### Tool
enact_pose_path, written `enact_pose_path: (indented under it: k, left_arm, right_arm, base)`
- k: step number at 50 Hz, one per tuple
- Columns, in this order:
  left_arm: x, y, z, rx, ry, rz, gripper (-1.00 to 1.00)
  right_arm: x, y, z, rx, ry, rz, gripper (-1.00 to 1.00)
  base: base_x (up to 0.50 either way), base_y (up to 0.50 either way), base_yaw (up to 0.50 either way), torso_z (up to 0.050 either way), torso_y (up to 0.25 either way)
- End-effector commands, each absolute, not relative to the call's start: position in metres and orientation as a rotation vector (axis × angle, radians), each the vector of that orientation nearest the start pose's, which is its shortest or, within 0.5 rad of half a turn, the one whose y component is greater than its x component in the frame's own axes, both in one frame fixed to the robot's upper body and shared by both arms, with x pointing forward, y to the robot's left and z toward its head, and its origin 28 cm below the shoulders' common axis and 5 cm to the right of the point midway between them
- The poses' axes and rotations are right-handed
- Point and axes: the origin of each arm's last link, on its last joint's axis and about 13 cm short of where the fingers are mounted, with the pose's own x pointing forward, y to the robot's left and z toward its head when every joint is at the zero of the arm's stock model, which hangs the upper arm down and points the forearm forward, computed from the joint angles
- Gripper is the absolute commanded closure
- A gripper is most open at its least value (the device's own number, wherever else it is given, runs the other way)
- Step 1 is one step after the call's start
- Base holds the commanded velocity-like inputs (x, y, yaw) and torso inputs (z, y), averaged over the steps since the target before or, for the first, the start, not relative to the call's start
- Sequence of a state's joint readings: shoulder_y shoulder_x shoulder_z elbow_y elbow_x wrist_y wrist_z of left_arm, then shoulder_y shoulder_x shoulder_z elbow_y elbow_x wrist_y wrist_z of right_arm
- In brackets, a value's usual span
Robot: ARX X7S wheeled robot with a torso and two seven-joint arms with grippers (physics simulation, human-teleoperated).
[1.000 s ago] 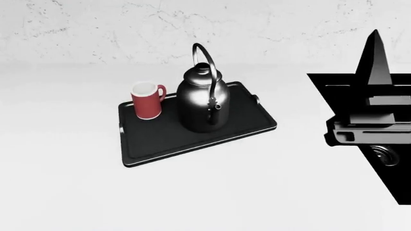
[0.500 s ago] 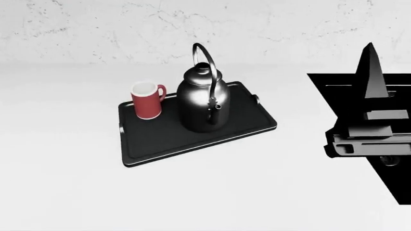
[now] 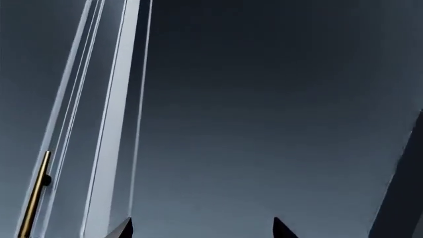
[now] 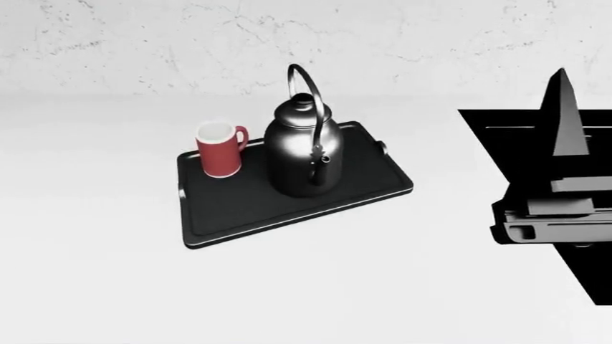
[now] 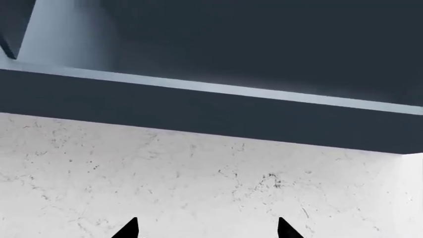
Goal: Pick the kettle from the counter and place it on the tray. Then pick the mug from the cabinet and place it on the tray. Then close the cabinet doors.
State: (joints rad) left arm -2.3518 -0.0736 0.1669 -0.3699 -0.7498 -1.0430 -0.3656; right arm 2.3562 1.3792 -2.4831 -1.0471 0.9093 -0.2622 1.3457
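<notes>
- Red mug (image 4: 220, 150) and dark-grey kettle (image 4: 303, 149) stand just beside each other on the black tray (image 4: 249, 209) mid-desk, toward its back edge.
- Left tool (image 3: 201, 229), tips wide and empty, faces a cabinet door (image 3: 278, 124) near its brass handle (image 3: 34, 198), likely to close it.
- Right tool (image 5: 206, 229), wide too, holds nothing.

White marbled backsplash wall (image 4: 191, 43) with faint grey veins, dark blue-grey cabinet underside (image 5: 211, 114) above it, pale lit cabinet edge, slim brass door handle (image 3: 34, 198), soft even light
</notes>
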Motion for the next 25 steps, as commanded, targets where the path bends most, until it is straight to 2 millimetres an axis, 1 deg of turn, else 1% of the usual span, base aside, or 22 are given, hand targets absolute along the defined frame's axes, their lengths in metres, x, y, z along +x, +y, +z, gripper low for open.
enact_pose_path:
  k: [1, 8, 15, 22, 25]
  left_arm:
    - [0.161, 0.114, 0.595, 0.029, -0.732, -0.715, -1.00]
    - [0.177, 0.107, 0.590, 0.093, -0.641, -0.705, -1.00]
    - [0.192, 0.096, 0.580, 0.178, -0.554, -0.690, -1.00]
    - [0.208, 0.088, 0.570, 0.285, -0.496, -0.648, -1.00]
    - [0.212, 0.085, 0.566, 0.306, -0.483, -0.639, -1.00]
  right_arm:
    - [0.127, -0.136, 0.268, -0.125, -0.624, -0.025, -1.00]
    - [0.127, -0.136, 0.266, -0.129, -0.631, -0.021, -1.00]
    - [0.126, -0.135, 0.262, -0.130, -0.631, -0.016, -1.00]
    - [0.125, -0.135, 0.259, -0.130, -0.629, -0.013, -1.00]
    - [0.125, -0.134, 0.259, -0.130, -0.629, -0.012, -1.00]
  base:
    - [0.00, 0.00, 0.00, 0.000, 0.000]
    - [0.00, 0.00, 0.00, 0.000, 0.000]
    - [0.00, 0.00, 0.00, 0.000, 0.000]
    - [0.00, 0.00, 0.00, 0.000, 0.000]
    - [0.00, 0.00, 0.00, 0.000, 0.000]
